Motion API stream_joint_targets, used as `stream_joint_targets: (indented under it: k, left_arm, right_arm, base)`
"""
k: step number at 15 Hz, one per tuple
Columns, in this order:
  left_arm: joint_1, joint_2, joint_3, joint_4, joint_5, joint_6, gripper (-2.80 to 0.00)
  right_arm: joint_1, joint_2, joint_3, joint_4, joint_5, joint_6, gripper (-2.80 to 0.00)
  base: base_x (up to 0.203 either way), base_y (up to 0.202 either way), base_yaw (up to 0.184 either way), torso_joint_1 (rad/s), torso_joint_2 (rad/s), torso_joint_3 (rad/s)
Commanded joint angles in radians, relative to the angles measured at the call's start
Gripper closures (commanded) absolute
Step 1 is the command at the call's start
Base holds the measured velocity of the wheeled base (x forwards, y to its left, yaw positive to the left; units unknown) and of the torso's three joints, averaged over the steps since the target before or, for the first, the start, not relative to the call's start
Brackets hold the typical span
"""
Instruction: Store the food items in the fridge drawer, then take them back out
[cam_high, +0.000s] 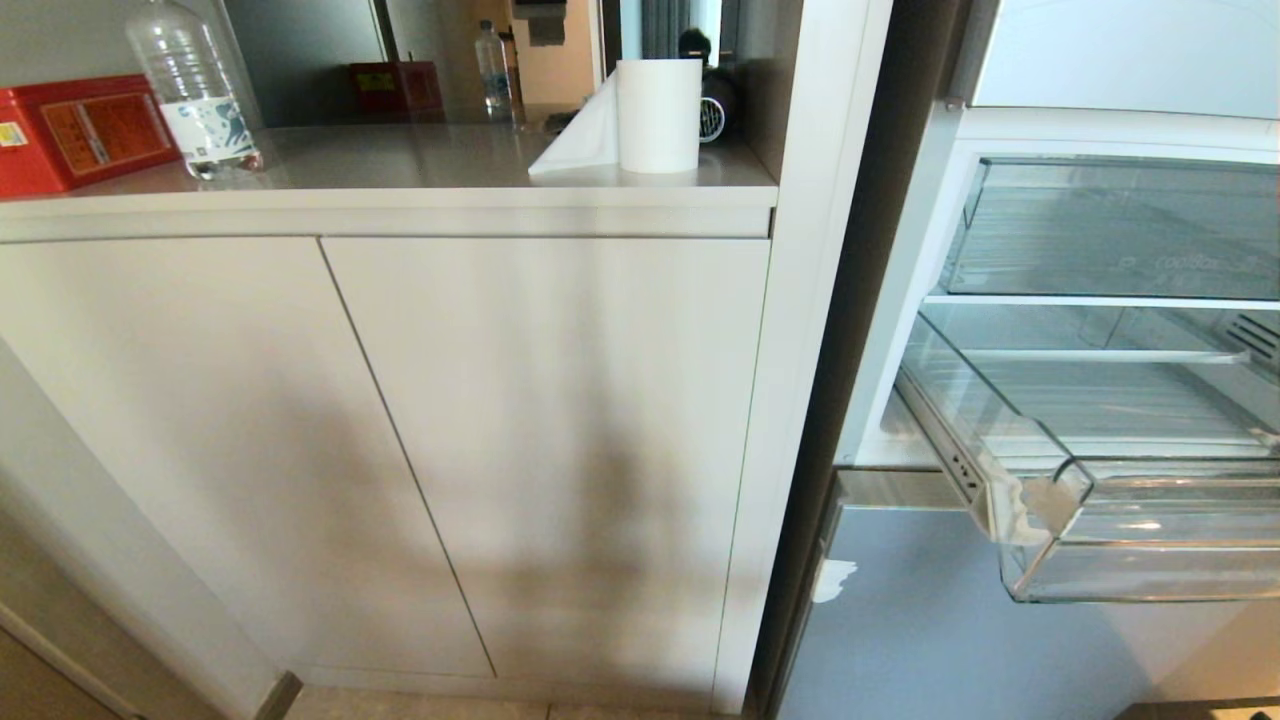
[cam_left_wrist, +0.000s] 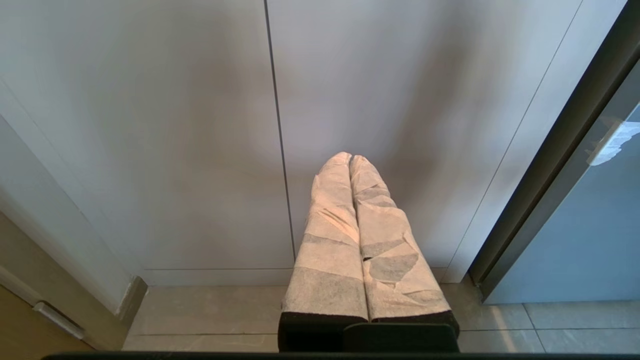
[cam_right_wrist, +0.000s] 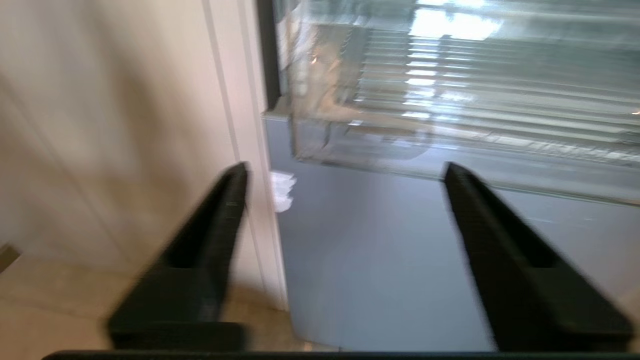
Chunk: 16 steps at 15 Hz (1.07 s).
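While my left gripper (cam_left_wrist: 350, 159) hangs pressed together facing cabinet doors (cam_left_wrist: 200, 125), my right gripper (cam_right_wrist: 345, 170) points, spread and empty, toward the fridge drawer (cam_right_wrist: 450, 115) at twelve o'clock.

Pale cabinet doors (cam_high: 400, 450) fill the space under a grey table (cam_high: 420, 160) carrying a red box (cam_high: 80, 130), a clear bottle (cam_high: 195, 90) and a paper towel roll (cam_high: 655, 115). Beige floor tiles (cam_left_wrist: 210, 315) run along the cabinet's foot, and soft shadows lie across the doors.

A paper towel roll (cam_high: 658, 115), water bottle (cam_high: 195, 90) and red box (cam_high: 75, 130) stand on the counter (cam_high: 420, 160).
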Motion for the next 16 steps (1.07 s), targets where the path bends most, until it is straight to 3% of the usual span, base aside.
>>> stream_joint_targets:
  k: [1, 5, 8, 11, 16]
  left_arm:
    - [0.001, 0.000, 0.000, 0.000, 0.000, 0.000, 0.00]
    - [-0.001, 0.000, 0.000, 0.000, 0.000, 0.000, 0.00]
    - [-0.001, 0.000, 0.000, 0.000, 0.000, 0.000, 0.00]
    - [-0.001, 0.000, 0.000, 0.000, 0.000, 0.000, 0.00]
    - [-0.001, 0.000, 0.000, -0.001, 0.000, -0.002, 0.00]
  right_arm:
    - [0.000, -0.031, 0.021, 0.053, 0.009, -0.013, 0.00]
    - [0.000, -0.032, 0.021, 0.339, 0.003, -0.122, 0.00]
    - [-0.048, -0.042, 0.021, 0.321, -0.001, -0.112, 0.00]
    - [-0.071, -0.093, 0.021, 0.319, 0.007, -0.158, 0.00]
    - [-0.096, -0.317, 0.021, 0.319, 0.002, -0.133, 0.00]
  base:
    - [0.000, 0.000, 0.000, 0.000, 0.00, 0.000]
    - [0.000, 0.000, 0.000, 0.000, 0.00, 0.000]
    - [0.000, 0.000, 0.000, 0.000, 0.00, 0.000]
    - [0.000, 0.000, 0.000, 0.000, 0.00, 0.000]
    - [0.000, 0.000, 0.000, 0.000, 0.00, 0.000]
